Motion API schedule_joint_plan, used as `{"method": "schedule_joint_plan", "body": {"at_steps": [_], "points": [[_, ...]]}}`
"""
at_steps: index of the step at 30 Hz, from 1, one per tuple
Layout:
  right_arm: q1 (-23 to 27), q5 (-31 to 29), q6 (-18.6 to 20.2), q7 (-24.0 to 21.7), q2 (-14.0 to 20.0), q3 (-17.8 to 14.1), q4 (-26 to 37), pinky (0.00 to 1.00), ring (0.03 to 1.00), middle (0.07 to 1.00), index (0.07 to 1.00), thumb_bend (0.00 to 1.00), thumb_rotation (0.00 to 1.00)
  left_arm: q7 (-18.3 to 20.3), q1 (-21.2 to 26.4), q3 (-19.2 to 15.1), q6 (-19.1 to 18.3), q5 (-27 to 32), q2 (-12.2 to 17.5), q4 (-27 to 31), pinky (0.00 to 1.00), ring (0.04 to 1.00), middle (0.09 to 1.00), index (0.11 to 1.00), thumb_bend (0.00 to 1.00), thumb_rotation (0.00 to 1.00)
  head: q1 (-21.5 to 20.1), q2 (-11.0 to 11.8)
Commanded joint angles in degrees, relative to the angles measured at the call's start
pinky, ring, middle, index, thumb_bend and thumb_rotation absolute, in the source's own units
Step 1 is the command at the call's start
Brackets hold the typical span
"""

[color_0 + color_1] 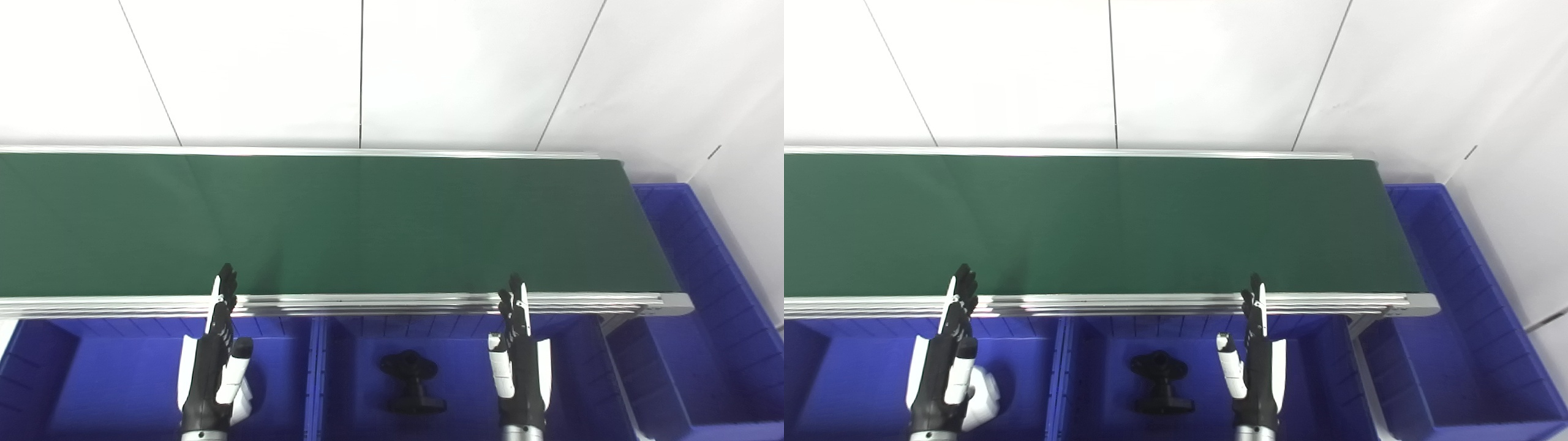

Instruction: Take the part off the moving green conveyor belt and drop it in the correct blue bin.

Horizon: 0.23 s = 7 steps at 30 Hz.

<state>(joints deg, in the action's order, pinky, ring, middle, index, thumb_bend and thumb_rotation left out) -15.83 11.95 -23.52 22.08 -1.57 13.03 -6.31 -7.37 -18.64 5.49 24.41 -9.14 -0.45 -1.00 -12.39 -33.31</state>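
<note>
Both hands wait at the near rail of the dark green conveyor belt (331, 223); the black plastic part (409, 381) lies in a bin.

The black-and-white left hand (215, 361) and the black-and-white right hand (519, 361) stand edge-on with fingers straight, pointing at the belt and holding nothing. Below the belt's near rail sit 2 bins side by side: the left blue plastic bin (98, 392) under the left hand, and the middle blue plastic bin (453, 349) holding the part, just left of the right hand. A 3rd blue plastic bin (698, 263) sits past the belt's right end.
</note>
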Motion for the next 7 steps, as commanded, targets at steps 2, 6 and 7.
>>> {"method": "schedule_joint_plan", "body": {"at_steps": [2,6,7], "points": [[-0.19,0.40,-3.27,-1.22,-0.97,-0.47,1.75,0.94,0.952,1.000,1.000,0.70,1.00,-0.78,0.73,-0.06,2.50,0.06,0.33,2.11,1.00,1.000,1.000,1.000,0.62,1.00,-0.52,-1.27],[-0.10,-0.10,-2.27,-3.08,-1.13,-0.93,2.14,0.94,0.948,0.997,1.000,0.71,1.00,-0.76,0.83,-0.69,2.44,-0.75,0.02,2.48,1.00,1.000,1.000,1.000,0.62,1.00,-0.66,-2.64],[-0.06,-0.39,-1.92,-3.62,-1.15,-1.03,2.28,0.94,0.945,0.993,1.000,0.72,1.00,-0.67,0.86,-0.75,2.44,-0.72,-0.01,2.58,1.00,1.000,1.000,1.000,0.61,1.00,-0.66,-2.64]]}}
